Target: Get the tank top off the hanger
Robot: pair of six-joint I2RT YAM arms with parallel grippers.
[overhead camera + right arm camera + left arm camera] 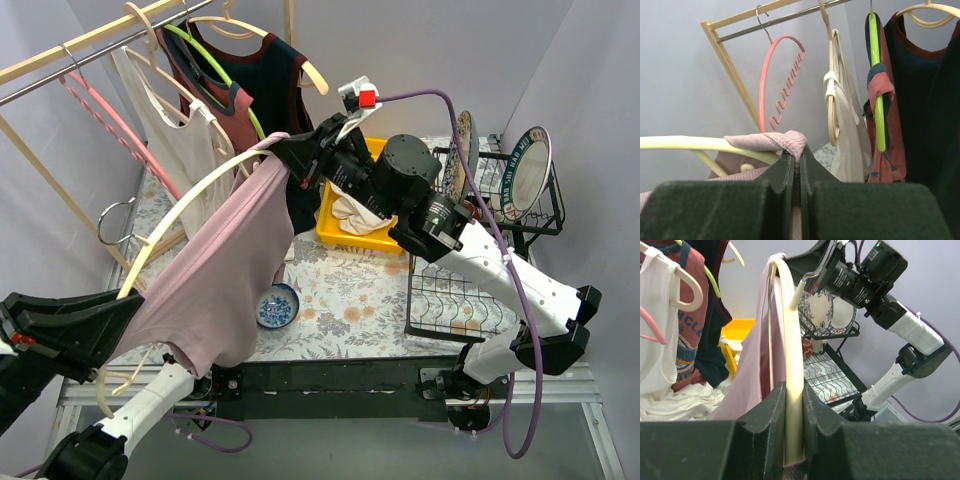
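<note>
A pink ribbed tank top hangs on a cream hanger held in the air over the table. My left gripper is shut on the hanger's lower arm; in the left wrist view the cream bar runs up between the jaws with the pink cloth beside it. My right gripper is shut on the tank top's shoulder strap at the hanger's upper end. In the right wrist view the strap is pinched between the jaws, next to the hanger.
A wooden rack at back left carries a pink hanger, a white top and red and dark tops. A yellow bin and a wire dish rack with plates stand right. A small blue bowl sits on the table.
</note>
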